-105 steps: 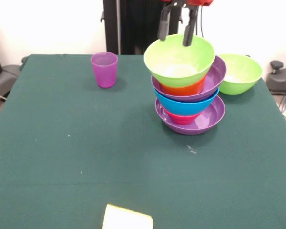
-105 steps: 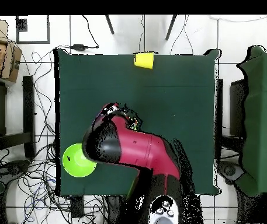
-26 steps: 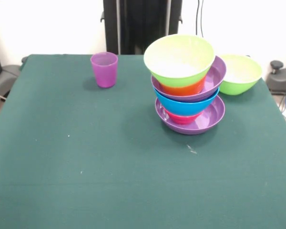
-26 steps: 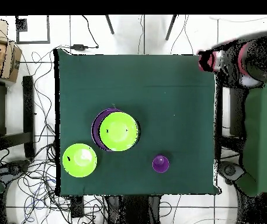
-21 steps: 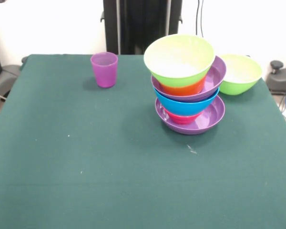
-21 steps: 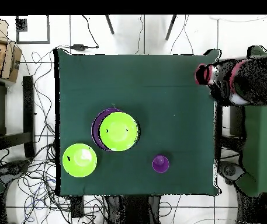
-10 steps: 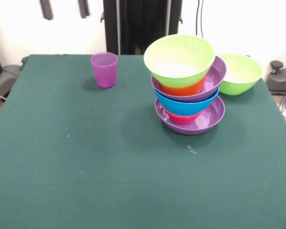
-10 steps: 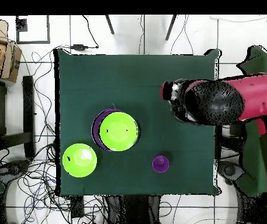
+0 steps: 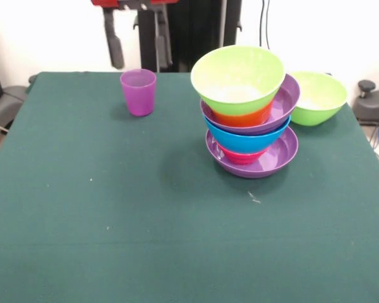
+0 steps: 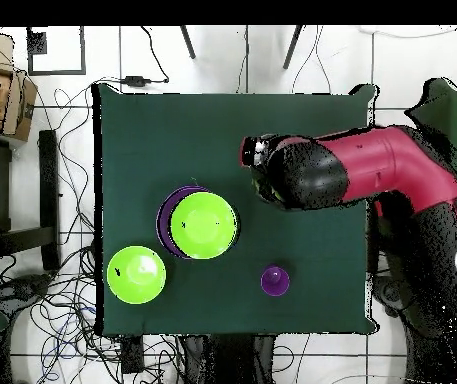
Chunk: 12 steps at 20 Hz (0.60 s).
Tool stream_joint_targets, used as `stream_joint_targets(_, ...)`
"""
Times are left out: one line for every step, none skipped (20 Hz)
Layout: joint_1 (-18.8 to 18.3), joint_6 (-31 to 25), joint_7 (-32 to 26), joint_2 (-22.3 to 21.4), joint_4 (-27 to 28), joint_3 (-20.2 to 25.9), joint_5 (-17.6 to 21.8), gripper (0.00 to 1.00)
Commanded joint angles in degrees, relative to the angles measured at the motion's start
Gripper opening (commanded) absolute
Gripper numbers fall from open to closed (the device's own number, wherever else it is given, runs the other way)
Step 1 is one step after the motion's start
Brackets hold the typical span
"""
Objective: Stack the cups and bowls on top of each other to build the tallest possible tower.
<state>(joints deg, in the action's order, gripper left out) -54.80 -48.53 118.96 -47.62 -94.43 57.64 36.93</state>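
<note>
Centrally, the nested tower of glossy plastic bowls [image 9: 247, 113] is seen on the green-covered desk [image 9: 145, 221], topped by a lime green bowl [image 9: 238, 77]. A second lime green bowl [image 9: 317, 96] sits just beside it. The translucent purple tumbler [image 9: 138, 92] stands apart, behind the empty end effector [image 9: 137, 44], whose fingers are spread wide.

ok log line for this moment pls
gripper: open, in front of purple cup | tower: six bowls, lime green on top | loose: lime green bowl beside tower
</note>
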Motion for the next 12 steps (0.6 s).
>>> stream_joint_targets(3.9,8.0,12.7,2.8,-7.7,-12.5,2.8,1.0)
stream_joint_targets(4.3,9.0,12.7,2.9,-8.2,-13.4,2.5,1.0)
stream_joint_targets(4.5,9.9,12.7,3.1,-8.4,-14.0,2.3,1.0)
stream_joint_targets(4.8,10.8,12.7,3.4,-8.8,-14.7,2.2,1.0)
stream_joint_targets(5.1,11.5,12.5,3.5,-8.9,-15.4,2.0,1.0)
stream_joint_targets(5.3,12.0,12.4,3.7,-9.1,-15.9,1.8,1.0)
stream_joint_targets(5.5,12.4,12.3,3.8,-9.3,-16.3,1.5,1.0)
stream_joint_targets(5.8,13.0,12.4,3.4,-9.7,-16.9,1.2,1.0)
stream_joint_targets(6.0,13.1,12.4,3.1,-10.0,-17.3,0.8,1.0)
stream_joint_targets(6.1,13.2,12.3,2.4,-10.7,-17.6,0.2,1.0)
stream_joint_targets(6.1,13.2,12.0,1.9,-11.1,-17.9,-0.5,1.0)
stream_joint_targets(6.0,12.9,11.8,0.9,-12.1,-17.9,-1.6,1.0)
